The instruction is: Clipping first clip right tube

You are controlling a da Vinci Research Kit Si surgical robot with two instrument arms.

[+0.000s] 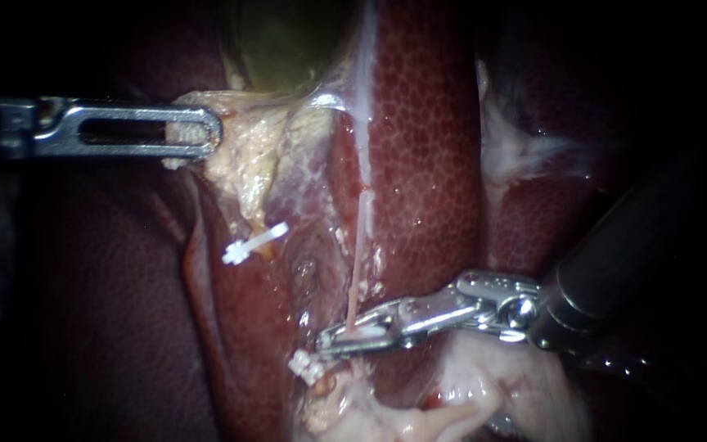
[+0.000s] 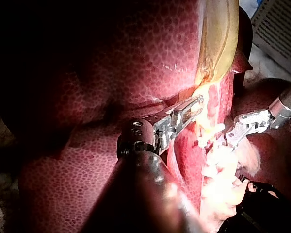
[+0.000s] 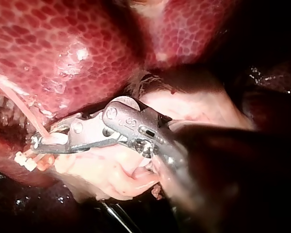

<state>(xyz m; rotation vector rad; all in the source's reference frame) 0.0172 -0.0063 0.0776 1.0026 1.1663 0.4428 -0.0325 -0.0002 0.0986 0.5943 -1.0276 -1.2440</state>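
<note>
The right tube (image 1: pixel 357 278), a thin pink strand, runs from 12 to 6 o'clock, and its lower end lies in the narrow gap between the slightly spread jaws of the right instrument (image 1: pixel 330 339), which point to 8 o'clock across it. The left instrument (image 1: pixel 202 131), away at 10 o'clock, pinches pale tissue (image 1: pixel 243 160) under the gallbladder (image 1: pixel 288 41).
</note>
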